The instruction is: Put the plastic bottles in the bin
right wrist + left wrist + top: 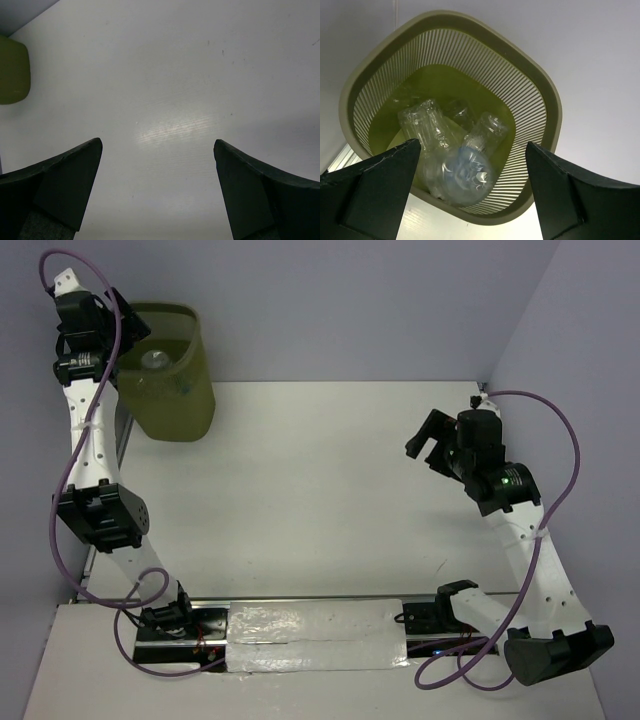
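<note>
Left jaws, wide apart and empty (right jaws too), hang over plastic bottles [462, 172] piled in the bin [522, 90].

1. The bin [185, 390] is olive-green with a ribbed inner wall and a rounded-square rim. It stands upright at the upper left of the top view.
2. The bottles [457, 150] are clear and crinkly. They lie heaped and overlapping on the bin's bottom, and their number is unclear.
</note>
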Controlling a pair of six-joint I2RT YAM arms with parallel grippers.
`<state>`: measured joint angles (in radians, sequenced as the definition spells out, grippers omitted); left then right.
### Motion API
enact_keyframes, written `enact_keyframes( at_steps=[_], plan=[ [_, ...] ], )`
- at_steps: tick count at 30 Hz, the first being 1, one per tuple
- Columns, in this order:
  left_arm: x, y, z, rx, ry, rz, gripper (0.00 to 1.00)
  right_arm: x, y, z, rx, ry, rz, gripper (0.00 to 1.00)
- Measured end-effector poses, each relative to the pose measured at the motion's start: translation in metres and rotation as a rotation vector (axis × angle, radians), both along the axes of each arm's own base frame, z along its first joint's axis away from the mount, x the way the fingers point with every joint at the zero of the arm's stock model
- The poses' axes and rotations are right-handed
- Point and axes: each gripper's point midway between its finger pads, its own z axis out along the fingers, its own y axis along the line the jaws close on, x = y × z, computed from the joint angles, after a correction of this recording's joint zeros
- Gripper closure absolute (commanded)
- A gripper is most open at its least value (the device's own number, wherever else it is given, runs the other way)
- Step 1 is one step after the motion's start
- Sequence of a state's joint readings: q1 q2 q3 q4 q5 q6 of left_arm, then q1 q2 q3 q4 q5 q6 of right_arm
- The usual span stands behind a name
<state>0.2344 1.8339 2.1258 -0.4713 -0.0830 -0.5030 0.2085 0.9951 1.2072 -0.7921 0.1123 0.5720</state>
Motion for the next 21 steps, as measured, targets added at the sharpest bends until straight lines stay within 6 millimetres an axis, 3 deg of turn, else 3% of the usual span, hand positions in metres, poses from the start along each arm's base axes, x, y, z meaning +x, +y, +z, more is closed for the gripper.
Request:
enact_keyframes(
  at_steps=[6,12,15,17,19,21],
  plan=[
    [-0.003,-0.002,0.009,0.003,-0.007,-0.007,0.01,0.0,0.0,-0.001,-0.001,0.003,0.0,0.0],
    [-0.028,-0.027,0.06,0.023,-0.095,-0.073,0.01,0.0,0.0,-0.002,-0.003,0.005,-0.001,0.0],
    [-0.057,-0.067,0.083,0.047,-0.136,-0.158,0.01,0.003,-0.001,-0.005,-0.008,0.017,-0.006,0.0],
    [-0.081,-0.109,0.09,0.054,-0.151,-0.247,0.01,0.005,-0.001,-0.008,-0.012,0.028,-0.009,0.0],
    [-0.106,-0.152,0.088,0.058,-0.149,-0.361,0.01,0.008,-0.001,-0.01,-0.017,0.037,-0.013,0.0],
    [-0.12,-0.179,0.077,0.047,-0.142,-0.438,0.0,0.009,-0.002,-0.01,-0.019,0.037,-0.016,0.0]
  ],
)
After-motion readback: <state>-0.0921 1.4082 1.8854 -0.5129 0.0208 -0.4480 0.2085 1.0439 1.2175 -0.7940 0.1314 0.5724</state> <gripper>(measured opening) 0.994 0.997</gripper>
